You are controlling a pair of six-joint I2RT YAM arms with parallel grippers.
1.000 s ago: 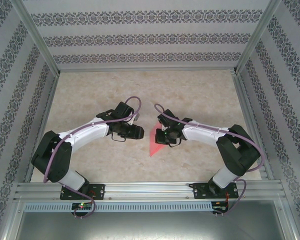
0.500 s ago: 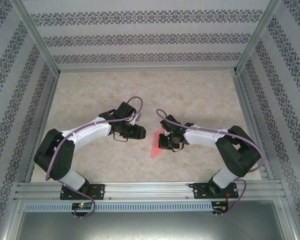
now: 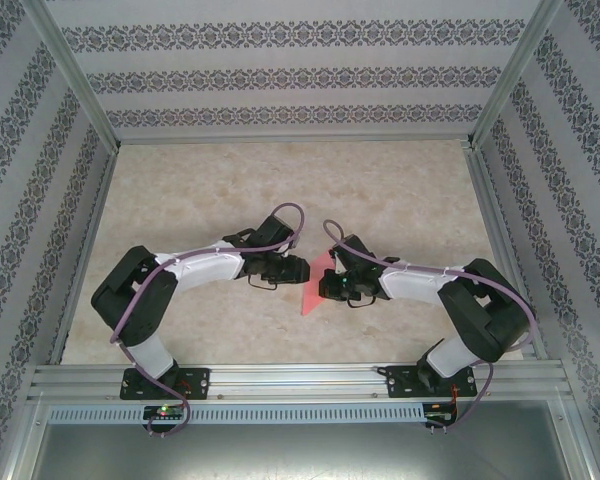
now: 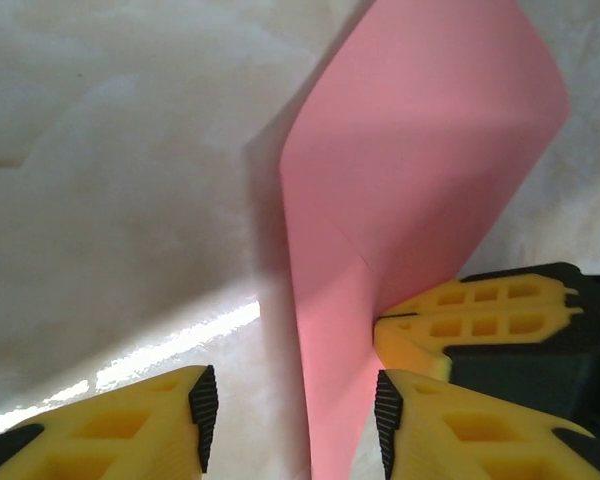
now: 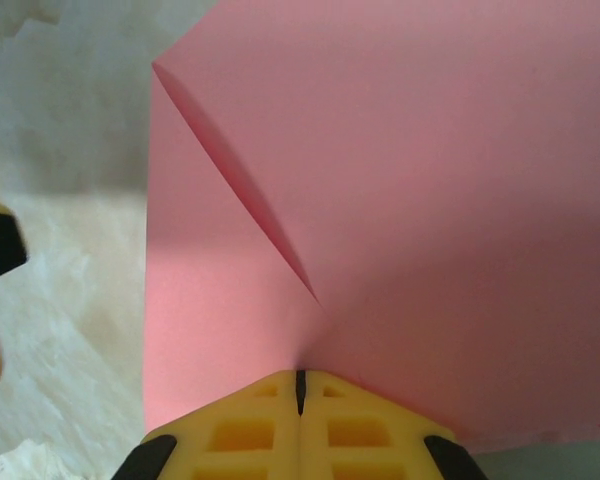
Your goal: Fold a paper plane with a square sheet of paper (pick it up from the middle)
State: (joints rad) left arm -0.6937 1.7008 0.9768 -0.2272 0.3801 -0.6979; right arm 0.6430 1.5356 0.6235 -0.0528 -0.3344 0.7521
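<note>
near the middle of the table, a little towards the near edge: square sheet of paper, pink, creased along a diagonal and lifted partly off the marbled surface. clamped on it at the crease from the right: right gripper, yellow fingers pressed together with the paper pinched between them. facing it from the left: left gripper, jaws part-way apart, straddling the sheet's lower edge without pinching it, one black pad just beside the paper. along both arms, purple cables. around the table, patterned walls and a metal frame, well apart from the sheet.
</note>
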